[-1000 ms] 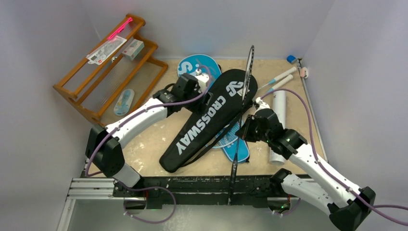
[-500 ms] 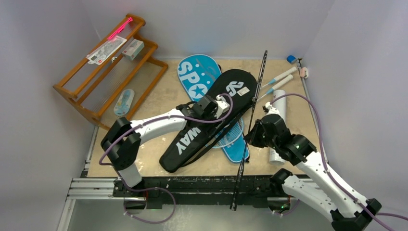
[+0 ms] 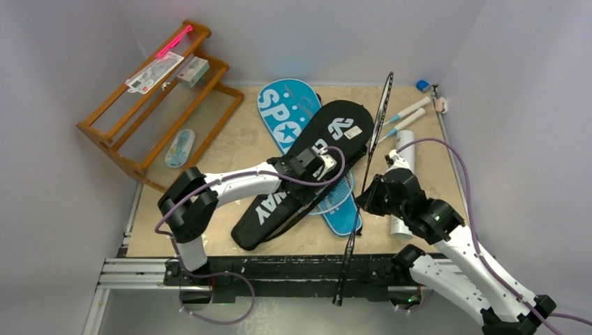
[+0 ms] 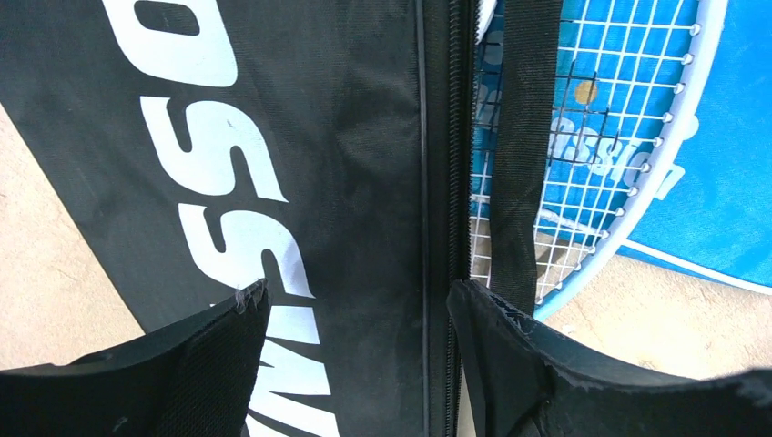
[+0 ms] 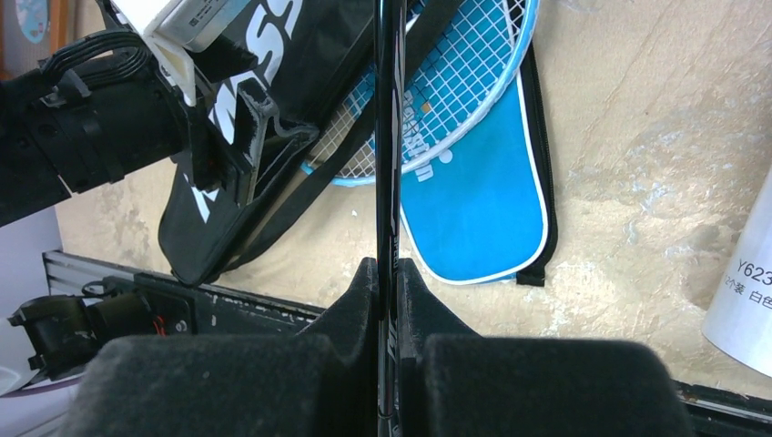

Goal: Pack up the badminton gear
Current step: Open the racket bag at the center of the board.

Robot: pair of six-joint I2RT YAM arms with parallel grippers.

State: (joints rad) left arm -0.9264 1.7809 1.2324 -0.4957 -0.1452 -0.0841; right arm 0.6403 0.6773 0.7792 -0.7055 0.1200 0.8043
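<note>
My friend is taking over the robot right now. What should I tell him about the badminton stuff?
Left gripper: open, just above the zipper edge of the black cover.
Right gripper: shut on the shaft of the black racket, held off the table.
Light-blue racket lies on the blue cover, partly under the black one; white tube lies on the right.
Done: nothing visibly packed.
Left: rackets into covers, zip up.
</note>
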